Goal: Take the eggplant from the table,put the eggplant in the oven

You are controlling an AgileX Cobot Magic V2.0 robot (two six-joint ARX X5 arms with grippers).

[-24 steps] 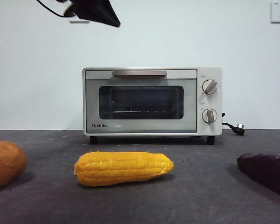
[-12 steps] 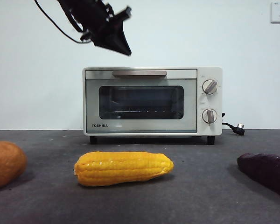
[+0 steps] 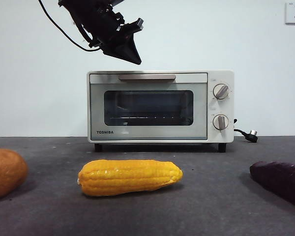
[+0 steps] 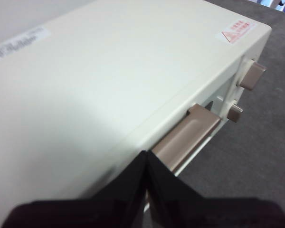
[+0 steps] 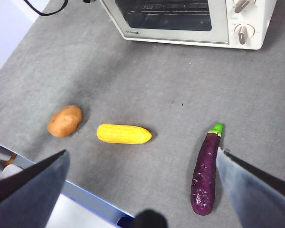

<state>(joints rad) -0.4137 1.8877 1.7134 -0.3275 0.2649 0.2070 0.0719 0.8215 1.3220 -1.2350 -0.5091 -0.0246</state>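
The left gripper, clenched to a black wedge, hangs above the boxy cream oven; the right gripper, jaws released, overlooks the glossy purple eggplant on the speckled grey tabletop.

Open table between closed oven door and corn; bare ground around eggplant.

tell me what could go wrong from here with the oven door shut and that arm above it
1. The left gripper hangs shut just above the oven near its handle; closed fingers may slip off the bar rather than hook it.
2. Pulling the handle could drag the light oven forward toward the corn.
3. The eggplant lies on the table below the open right gripper, beside its right finger, which could nudge it.
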